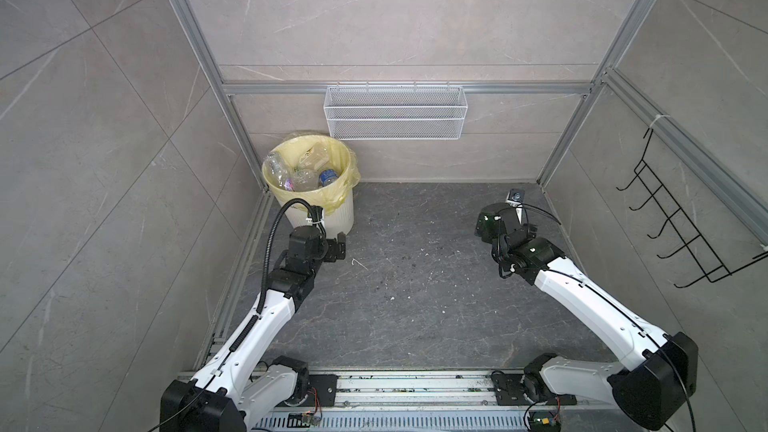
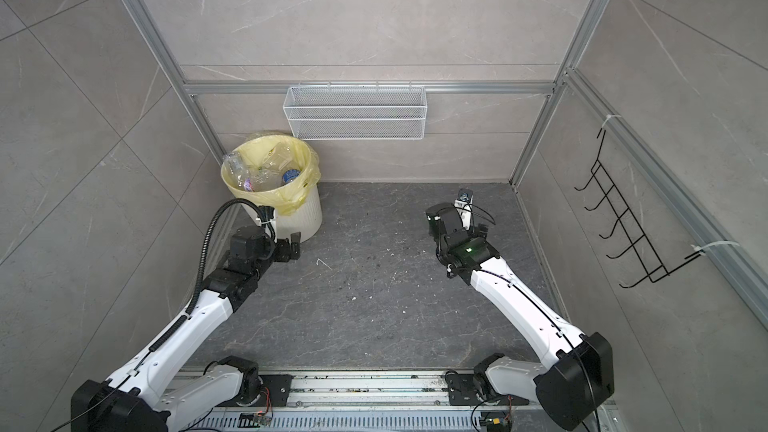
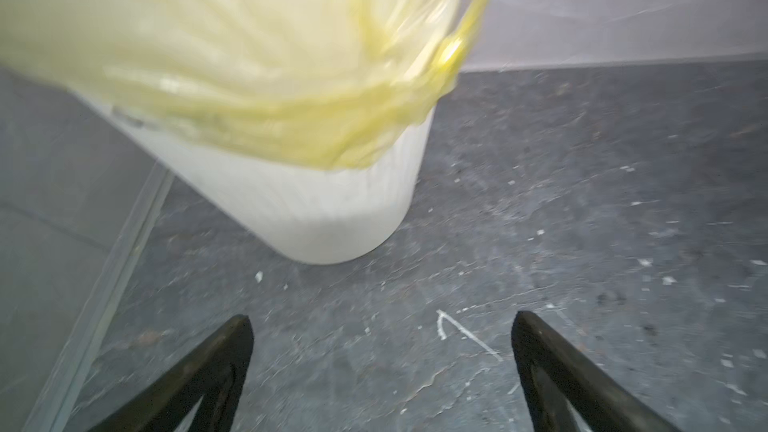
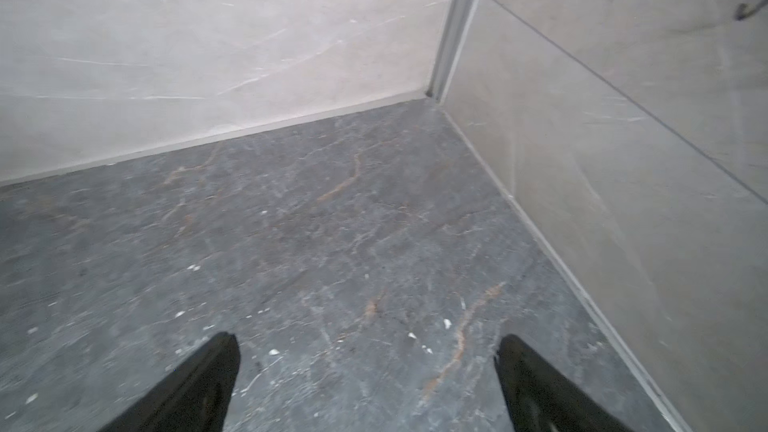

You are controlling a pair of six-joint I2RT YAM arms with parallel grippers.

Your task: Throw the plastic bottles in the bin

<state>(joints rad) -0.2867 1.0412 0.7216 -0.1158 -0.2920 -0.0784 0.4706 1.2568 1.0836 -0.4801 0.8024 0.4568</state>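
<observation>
The bin [image 1: 341, 213] [image 2: 311, 218] is a cream-white ribbed bucket with a yellow bag, standing in the back left corner. Several plastic bottles [image 1: 305, 179] [image 2: 259, 178] lie inside it, clear and crumpled, one with a blue label [image 1: 328, 177]. No bottle shows on the floor. My left gripper [image 1: 337, 246] [image 2: 292, 249] hovers just in front of the bin's base, open and empty. In the left wrist view the left gripper [image 3: 380, 317] spans bare floor, with the bin [image 3: 332, 218] close ahead. My right gripper [image 4: 368, 338] is open over bare floor near the back right corner; in both top views its wrist [image 1: 505, 226] hides the fingers.
A white wire mesh basket [image 1: 395, 112] hangs on the back wall, right of the bin. A black wire hook rack [image 1: 681, 222] hangs on the right wall. Tiled walls with aluminium posts enclose the dark stone floor [image 1: 407, 284]. The arms' base rail [image 1: 415, 388] runs along the front.
</observation>
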